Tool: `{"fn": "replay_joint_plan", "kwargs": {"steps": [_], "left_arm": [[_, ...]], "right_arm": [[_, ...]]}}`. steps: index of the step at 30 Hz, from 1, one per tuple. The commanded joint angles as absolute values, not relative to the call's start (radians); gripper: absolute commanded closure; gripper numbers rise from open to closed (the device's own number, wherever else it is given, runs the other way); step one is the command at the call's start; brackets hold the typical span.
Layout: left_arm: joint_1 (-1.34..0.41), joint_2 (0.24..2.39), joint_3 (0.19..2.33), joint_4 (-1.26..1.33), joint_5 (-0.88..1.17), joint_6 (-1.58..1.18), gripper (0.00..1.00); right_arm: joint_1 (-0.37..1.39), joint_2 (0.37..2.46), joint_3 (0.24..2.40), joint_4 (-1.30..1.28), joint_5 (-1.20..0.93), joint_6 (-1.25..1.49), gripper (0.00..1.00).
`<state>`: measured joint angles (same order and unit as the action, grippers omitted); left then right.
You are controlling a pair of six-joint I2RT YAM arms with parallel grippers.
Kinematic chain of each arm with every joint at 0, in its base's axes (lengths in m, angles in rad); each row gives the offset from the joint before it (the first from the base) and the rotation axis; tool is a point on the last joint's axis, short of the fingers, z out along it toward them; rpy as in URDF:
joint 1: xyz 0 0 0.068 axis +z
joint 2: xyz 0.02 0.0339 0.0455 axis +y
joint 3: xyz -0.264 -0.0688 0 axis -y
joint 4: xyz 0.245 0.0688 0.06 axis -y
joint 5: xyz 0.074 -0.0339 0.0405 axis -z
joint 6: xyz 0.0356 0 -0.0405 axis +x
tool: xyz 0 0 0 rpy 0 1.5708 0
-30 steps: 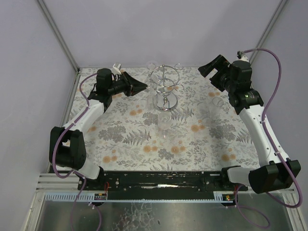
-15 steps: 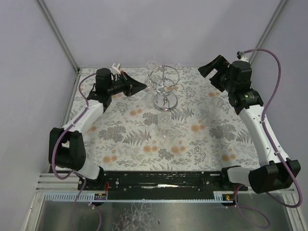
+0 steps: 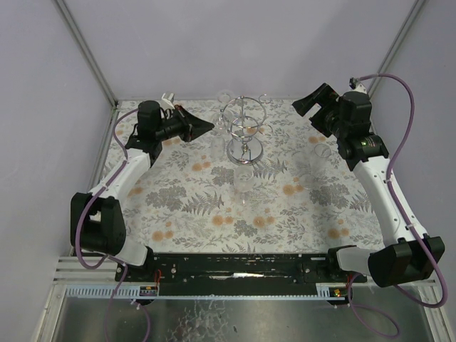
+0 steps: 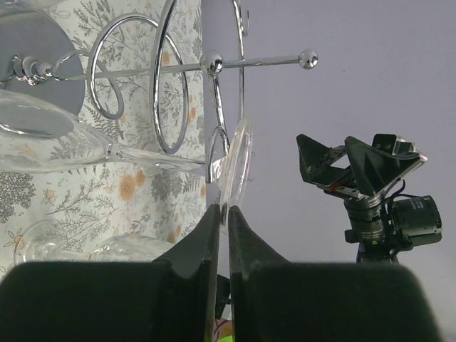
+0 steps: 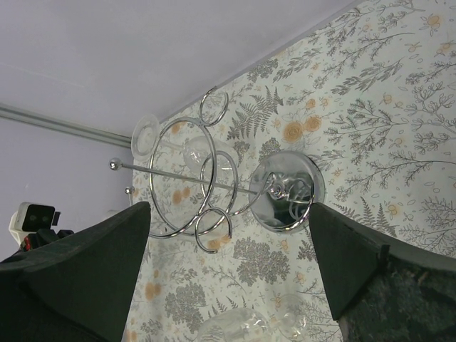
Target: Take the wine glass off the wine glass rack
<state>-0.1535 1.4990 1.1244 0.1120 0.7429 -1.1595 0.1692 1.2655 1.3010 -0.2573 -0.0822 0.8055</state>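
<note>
The chrome wine glass rack (image 3: 244, 132) stands at the back middle of the table. In the left wrist view its loops (image 4: 171, 85) are close ahead. My left gripper (image 4: 223, 208) is shut on the rim of the round foot of a clear wine glass (image 4: 240, 160). The glass hangs upside down, and its stem (image 4: 153, 153) still runs through a rack loop. In the top view the left gripper (image 3: 209, 126) is just left of the rack. My right gripper (image 3: 306, 105) is open and empty, raised to the right of the rack (image 5: 214, 182).
Another glass (image 5: 148, 132) hangs on the rack's far side. Loose glasses lie on the flowered cloth in front of the rack (image 3: 244, 178) and to its right (image 3: 322, 152). The purple walls stand close behind the rack.
My left gripper has drawn back a little to the left, still pinching the glass foot. The right arm has hardly moved.
</note>
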Motion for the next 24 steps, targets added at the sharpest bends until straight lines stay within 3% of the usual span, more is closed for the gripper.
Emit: {"fn": "replay_joint_plan", "kwargs": {"steps": [1,24], "left_arm": [[-0.141,1.446,1.113,0.149,0.769,-1.198,1.00],[-0.098,1.296,1.014,0.115,0.812,-1.168,1.00]], "right_arm": [[0.167,1.229,1.301,-0.212,-0.103,0.811,0.01],[0.167,1.271,1.333,-0.214,-0.135,0.772,0.01]]}}
